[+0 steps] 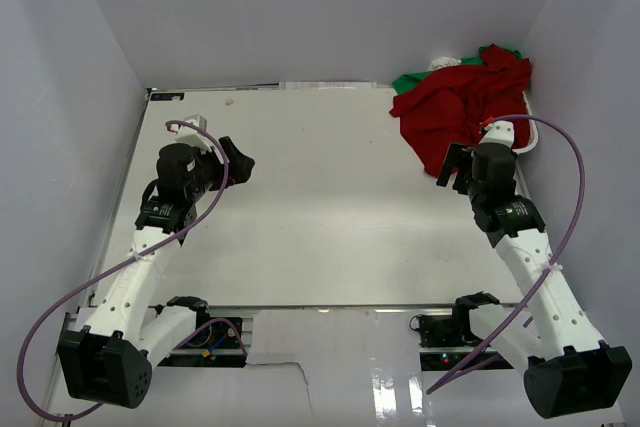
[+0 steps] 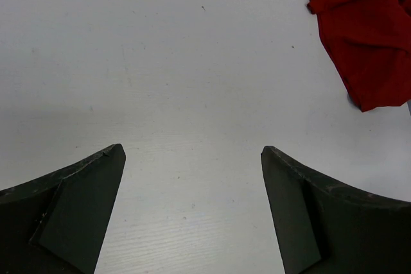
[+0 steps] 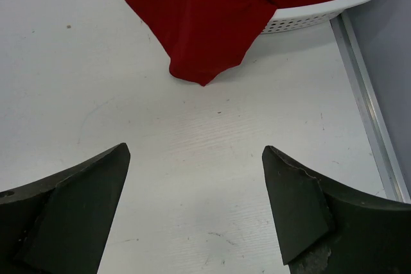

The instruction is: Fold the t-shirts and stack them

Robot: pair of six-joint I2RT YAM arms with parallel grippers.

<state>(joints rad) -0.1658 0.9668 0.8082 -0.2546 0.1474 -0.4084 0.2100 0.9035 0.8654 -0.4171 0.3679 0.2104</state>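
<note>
- Right gripper: we record jaws spread wide, holding nothing, over bare table near the red cloth's lowest tip.
- Left gripper: jaws likewise wide apart and empty, over the table's left half, well apart from both shirts.
- Red t-shirt: crumpled at the far right corner, spilling from the basket onto the table.
- Green t-shirt: we see only a strip, behind the red one.
- White slotted basket: mostly covered by red cloth.
- Table: white.
</note>
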